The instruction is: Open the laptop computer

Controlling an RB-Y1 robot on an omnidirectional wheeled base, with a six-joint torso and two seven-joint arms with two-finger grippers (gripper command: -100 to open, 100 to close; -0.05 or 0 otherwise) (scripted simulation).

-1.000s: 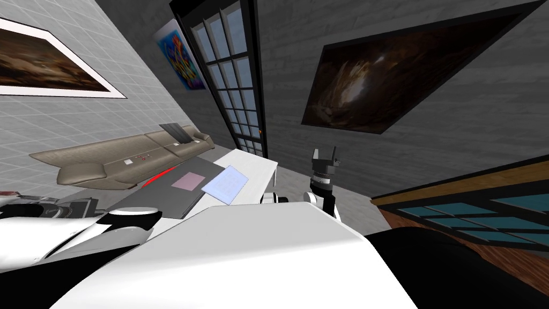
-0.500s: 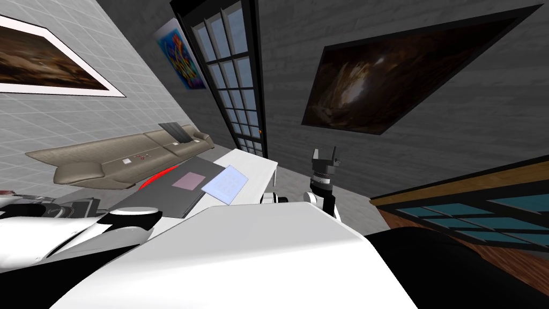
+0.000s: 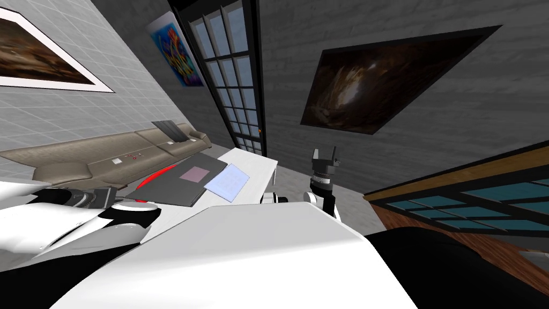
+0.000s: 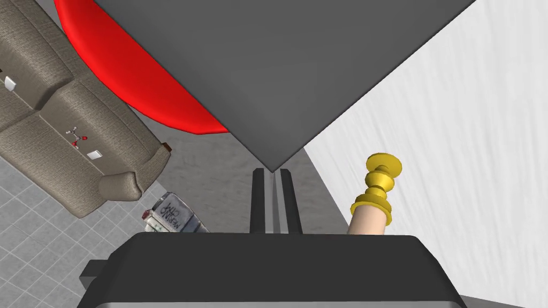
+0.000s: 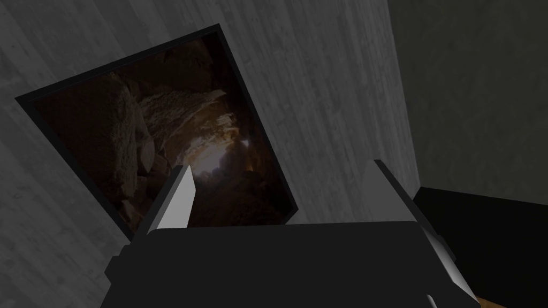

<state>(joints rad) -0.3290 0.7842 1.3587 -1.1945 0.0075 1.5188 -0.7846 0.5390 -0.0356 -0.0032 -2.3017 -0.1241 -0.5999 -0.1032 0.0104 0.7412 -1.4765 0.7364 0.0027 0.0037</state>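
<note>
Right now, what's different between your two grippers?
The left gripper has its fingers pressed together; the right gripper's stand wide apart. The left gripper's tips sit at a corner of the flat dark grey laptop; the right gripper points up at a wall, off the white table's side. Both have two thin fingers on a dark box.

The right jaws stand raised and parted. Well off to their left, a closed dark grey laptop [image 3: 166,190] lies flat on the white surface [image 3: 256,161]. A pale blue sheet [image 3: 227,182] lies just beside it on the jaws' side. Something red [image 3: 153,176], perhaps a disc, edges out beyond the laptop. A beige sofa [image 3: 96,158] stands farther off.
</note>
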